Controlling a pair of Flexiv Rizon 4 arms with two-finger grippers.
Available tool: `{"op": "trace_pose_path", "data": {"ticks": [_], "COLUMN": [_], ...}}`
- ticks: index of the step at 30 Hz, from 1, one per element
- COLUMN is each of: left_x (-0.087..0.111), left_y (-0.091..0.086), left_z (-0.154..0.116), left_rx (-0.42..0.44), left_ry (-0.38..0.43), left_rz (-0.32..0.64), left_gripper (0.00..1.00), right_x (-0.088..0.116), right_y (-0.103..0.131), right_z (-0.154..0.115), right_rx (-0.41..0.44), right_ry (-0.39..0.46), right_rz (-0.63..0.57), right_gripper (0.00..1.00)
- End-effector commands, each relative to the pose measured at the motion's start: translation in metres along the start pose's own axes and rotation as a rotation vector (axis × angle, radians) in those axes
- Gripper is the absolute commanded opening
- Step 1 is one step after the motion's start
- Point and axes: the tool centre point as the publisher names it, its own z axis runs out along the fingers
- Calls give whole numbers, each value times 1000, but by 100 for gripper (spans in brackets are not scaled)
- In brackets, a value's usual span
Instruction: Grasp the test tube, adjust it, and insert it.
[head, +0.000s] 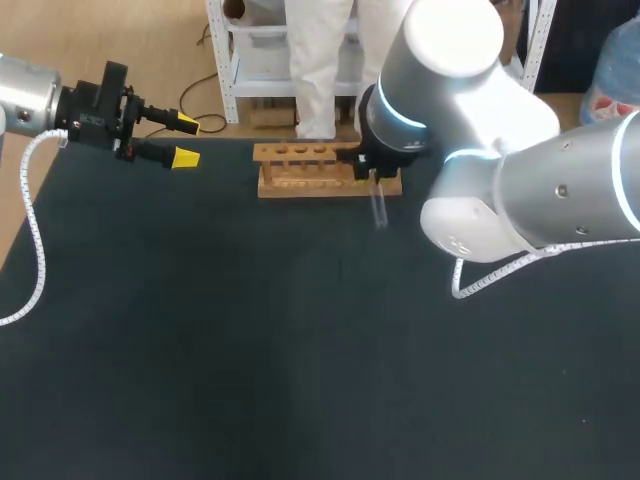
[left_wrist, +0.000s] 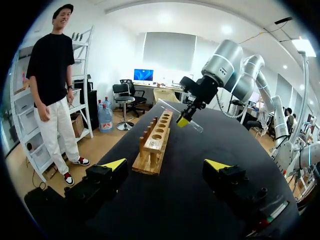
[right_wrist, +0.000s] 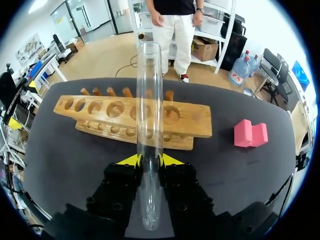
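Right wrist view | right jaws pinch test tube (right_wrist: 150, 100) near wooden rack (right_wrist: 195, 122) | left jaws spread, holding nothing

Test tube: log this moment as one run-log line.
right gripper: shut on test tube | test tube: tilted, near wooden rack, not inserted | left gripper: open, empty

Bright, even overhead light; faint soft shadows
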Motion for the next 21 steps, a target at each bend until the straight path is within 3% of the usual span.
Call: {"op": "trace_pose_path", "data": {"ticks": [1,12,21], "left_x": [1,1,1], "left_y": [0,0,0], "left_z": [0,0,0], "left_rx": [0,0,0], "left_ry": [-2,-2,-2], "left_rz": [3,3,3], "left_gripper": [100,100,100], "right_x": [10,10,15], "right_y": [-5,-15,-10], "right_z": [-20,-62,-89], "right_rx": [11,42,34], "right_ry": [-51,-140,-174], "right_rz": [10,52,35], "right_gripper": [0,0,0]}}
